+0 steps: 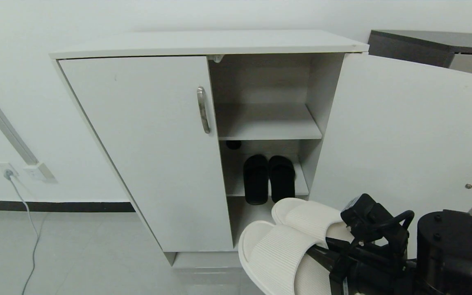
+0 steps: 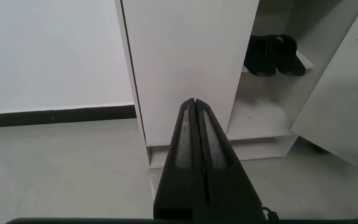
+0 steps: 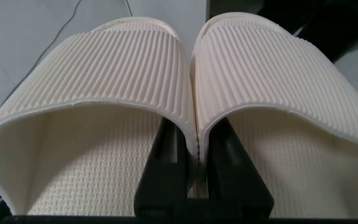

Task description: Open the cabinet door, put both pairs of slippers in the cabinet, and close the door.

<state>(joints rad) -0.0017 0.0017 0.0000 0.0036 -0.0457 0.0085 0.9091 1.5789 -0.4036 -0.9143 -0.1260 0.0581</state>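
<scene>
While right hand [image 3: 194, 149] clamps white slippers [image 1: 285, 241], door [image 1: 404, 135] gapes.

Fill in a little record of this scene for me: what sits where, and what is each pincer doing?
cabinet: white, standing against the wall
right door: swung open
left door: closed
black slippers: side by side on the second shelf, inside
white slippers: side by side, held in front of the open side, not yet inside
right pincer: shut on the white slippers' touching inner walls
left pincer: shut, holding nothing, pointing towards the closed door
</scene>
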